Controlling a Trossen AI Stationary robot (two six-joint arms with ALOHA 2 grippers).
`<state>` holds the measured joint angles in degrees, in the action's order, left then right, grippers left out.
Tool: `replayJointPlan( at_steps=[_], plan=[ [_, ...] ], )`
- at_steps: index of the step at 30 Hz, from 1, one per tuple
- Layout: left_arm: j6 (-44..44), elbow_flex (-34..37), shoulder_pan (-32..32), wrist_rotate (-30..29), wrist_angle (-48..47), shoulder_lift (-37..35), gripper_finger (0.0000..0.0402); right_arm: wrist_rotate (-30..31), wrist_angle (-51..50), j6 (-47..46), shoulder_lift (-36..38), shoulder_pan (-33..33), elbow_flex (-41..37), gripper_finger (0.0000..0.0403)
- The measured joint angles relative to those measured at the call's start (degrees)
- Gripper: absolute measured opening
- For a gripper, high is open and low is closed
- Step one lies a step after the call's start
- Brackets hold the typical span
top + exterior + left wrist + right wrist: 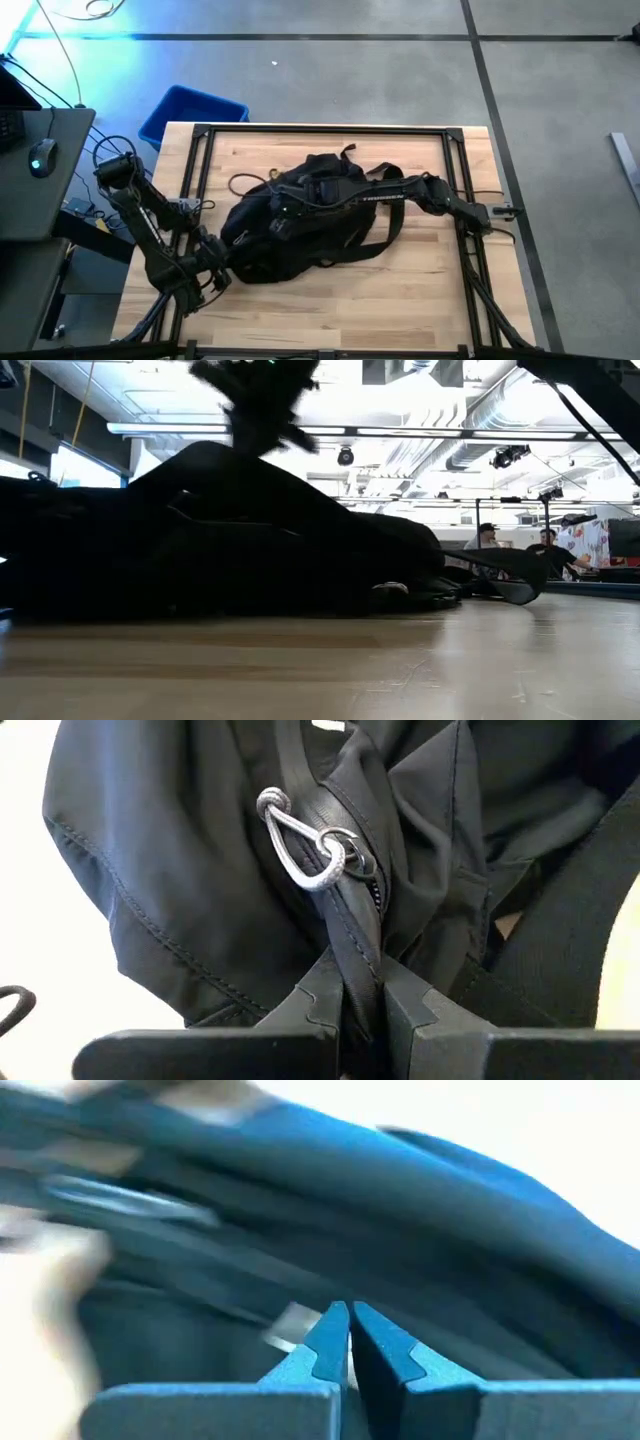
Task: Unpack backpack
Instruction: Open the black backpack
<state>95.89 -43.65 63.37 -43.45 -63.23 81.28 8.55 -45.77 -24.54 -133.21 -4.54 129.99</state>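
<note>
The black backpack (300, 215) lies on its side in the middle of the wooden table, its straps (385, 232) trailing toward the right. In the low view it is a dark mound (220, 540). My left gripper (226, 250) is at the backpack's near-left end, shut on fabric beside a zip with a grey cord pull (300, 850). My right gripper (318, 192) reaches in from the right over the backpack's top, fingers shut (348, 1342), close against the dark fabric (450, 1250). My left gripper pinches a raised fold of black fabric along the zip line (358, 945) between its two fingers (320, 1005), just short of the zip slider. It comes in slanting down from the table's near-left. The backpack rests on the table. My right gripper's shut fingertips are at the backpack's top; I cannot tell whether they touch it.
A black frame rail (320, 130) runs round the tabletop. A blue bin (190, 112) stands on the floor beyond the far-left corner. A thin cord loop (240, 183) lies left of the backpack. People sit in the room behind (487, 538). Bare wood lies along the near edge (330, 310).
</note>
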Motion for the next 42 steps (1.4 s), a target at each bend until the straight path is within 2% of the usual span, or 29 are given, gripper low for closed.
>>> replayJointPlan(
  at_steps=[2,4,8,15,18,21,23,28,33,37,42],
  plan=[
    [-1.06,-0.34,0.2,-1.35,-0.12,-0.36,0.0004,-7.81,10.75,1.82,0.04,-0.39,-0.94,0.0],
    [-3.64,-0.89,0.18,-2.63,-0.03,-0.64,0.0004,-13.09,20.03,1.81,0.06,-0.61,-2.75,0.0],
    [-8.16,-2.29,0.14,-4.64,0.05,-0.66,0.0004,-15.27,29.62,2.52,0.0,-0.22,-6.2,0.0017],
    [-16.87,-5.22,0.09,-6.66,0.23,-0.68,0.0008,-19.55,33.36,5.43,-0.09,0.11,-11.18,0.0121],
    [-19.7,-6.54,0.12,-6.83,0.35,-0.67,0.0008,-16.71,33.89,7.38,-0.35,0.31,-12.38,0.0161],
    [-21.62,-7.19,0.12,-6.76,0.46,-0.68,0.0008,-15.52,33.62,11.71,-1.02,0.39,-13.02,0.0186],
    [-21.83,-7.2,0.12,-6.75,0.43,-0.68,0.0008,-17.27,34.36,14.82,-1.55,0.54,-13.16,0.0191],
    [-23.33,-7.2,0.14,-6.68,0.6,-0.69,0.0008,-24.67,34.66,22.1,-2.7,0.62,-13.18,0.0183],
    [-24.85,-7.2,-0.37,-6.61,2.67,-0.98,0.0008,-24.91,34.98,24.47,-3.2,0.19,-13.18,0.0155],
    [-24.77,-7.25,-1.15,-6.11,3.54,-0.99,0.0008,-23.44,34.77,24.58,-3.46,-0.06,-13.16,0.0111],
    [-24.49,-7.25,-2.46,-5.73,3.66,-0.99,0.0008,-24.22,33.37,24.58,-3.5,-0.55,-13.16,0.0029]
  ],
)
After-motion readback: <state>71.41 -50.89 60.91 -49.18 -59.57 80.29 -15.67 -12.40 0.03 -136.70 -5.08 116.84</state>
